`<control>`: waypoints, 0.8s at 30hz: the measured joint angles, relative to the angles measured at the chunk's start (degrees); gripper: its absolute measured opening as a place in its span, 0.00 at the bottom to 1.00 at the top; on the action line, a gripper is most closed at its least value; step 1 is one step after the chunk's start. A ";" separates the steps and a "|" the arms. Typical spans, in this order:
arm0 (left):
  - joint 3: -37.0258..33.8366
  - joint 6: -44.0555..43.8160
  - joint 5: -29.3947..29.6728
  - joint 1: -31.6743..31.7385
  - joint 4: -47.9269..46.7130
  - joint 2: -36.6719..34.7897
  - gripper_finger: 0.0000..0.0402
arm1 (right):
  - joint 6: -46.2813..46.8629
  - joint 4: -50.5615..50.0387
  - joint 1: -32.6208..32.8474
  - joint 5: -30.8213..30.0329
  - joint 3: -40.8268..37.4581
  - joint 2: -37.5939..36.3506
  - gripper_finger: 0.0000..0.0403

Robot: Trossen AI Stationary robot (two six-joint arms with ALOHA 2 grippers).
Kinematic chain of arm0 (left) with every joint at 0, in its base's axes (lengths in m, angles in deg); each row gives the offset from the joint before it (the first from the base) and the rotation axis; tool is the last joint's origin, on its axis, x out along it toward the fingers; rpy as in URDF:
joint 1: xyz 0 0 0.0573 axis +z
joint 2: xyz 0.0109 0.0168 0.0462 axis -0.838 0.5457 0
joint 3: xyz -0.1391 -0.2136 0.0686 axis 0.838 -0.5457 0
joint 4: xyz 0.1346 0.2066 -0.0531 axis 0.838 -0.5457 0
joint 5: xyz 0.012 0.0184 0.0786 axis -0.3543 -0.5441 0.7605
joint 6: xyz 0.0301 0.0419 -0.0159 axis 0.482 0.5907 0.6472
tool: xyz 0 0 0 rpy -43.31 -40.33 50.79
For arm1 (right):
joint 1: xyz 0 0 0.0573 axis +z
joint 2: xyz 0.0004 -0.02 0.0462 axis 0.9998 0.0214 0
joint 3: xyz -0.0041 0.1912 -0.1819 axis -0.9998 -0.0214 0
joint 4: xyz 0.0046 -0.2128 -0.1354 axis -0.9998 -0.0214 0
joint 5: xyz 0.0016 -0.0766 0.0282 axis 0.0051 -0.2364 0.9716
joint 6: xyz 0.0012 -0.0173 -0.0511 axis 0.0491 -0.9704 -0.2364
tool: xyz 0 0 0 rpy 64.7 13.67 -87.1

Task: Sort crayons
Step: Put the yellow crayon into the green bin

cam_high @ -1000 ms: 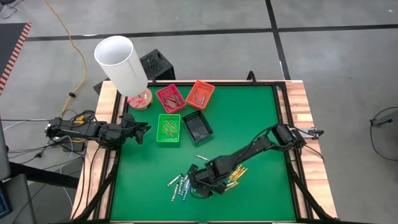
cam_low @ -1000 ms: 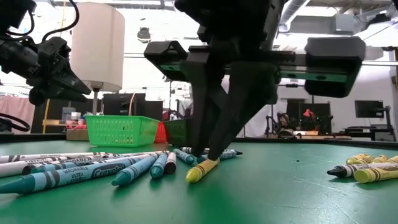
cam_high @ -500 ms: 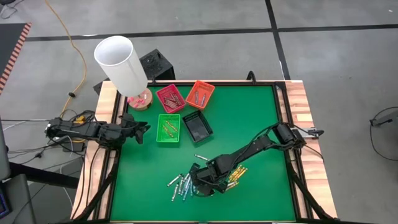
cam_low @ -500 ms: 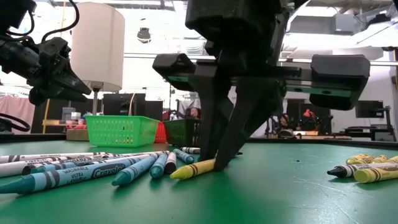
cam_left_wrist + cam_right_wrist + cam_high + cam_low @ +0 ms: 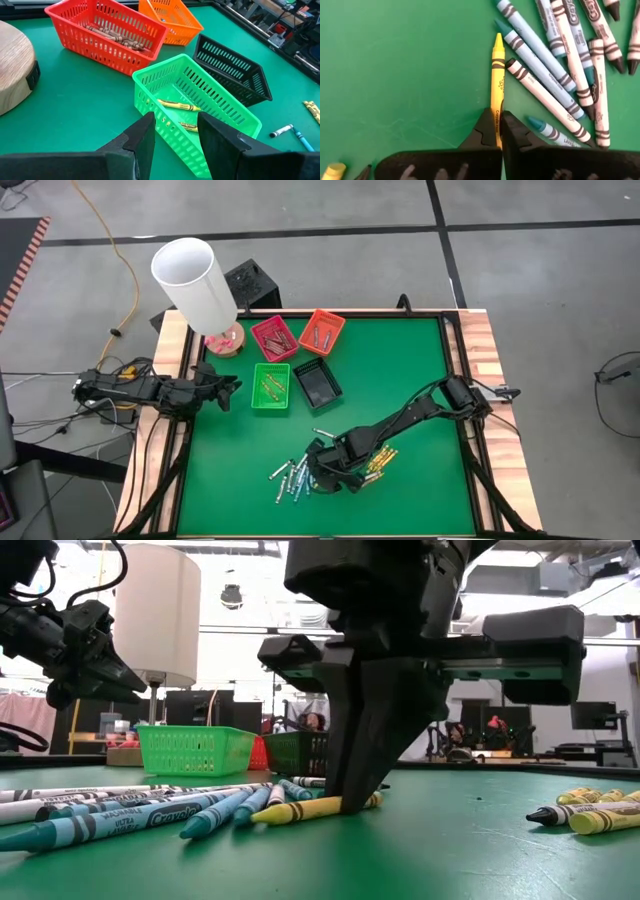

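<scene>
Yellow crayon [image 5: 497, 85] pinched by its end in right claw [image 5: 499, 131] on bench [image 5: 395, 75]; liable to pivot or slip when lifted.

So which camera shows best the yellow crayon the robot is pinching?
The right wrist view: the yellow crayon lies full length, its end nipped in the right pincer. The low view shows it side-on, lying on the table. In the high view the arm mostly hides it. The left wrist view misses it.

Yellow crayon [image 5: 497, 85], black-banded, on green table [image 5: 395, 75].
</scene>
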 joint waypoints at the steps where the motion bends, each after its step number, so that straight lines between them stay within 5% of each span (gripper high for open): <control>1: 0.00 0.00 0.00 -0.02 0.00 -0.02 0.34 | 1.22 -0.02 -0.02 0.00 0.00 0.02 0.02; 9: 0.00 0.00 0.00 0.00 0.00 0.00 0.34 | 11.50 -1.55 -0.11 -0.02 2.82 0.30 0.01; 24: -0.02 -0.13 -0.26 -0.01 0.09 -0.02 0.34 | 11.66 -1.65 -3.83 -0.51 14.89 0.37 0.00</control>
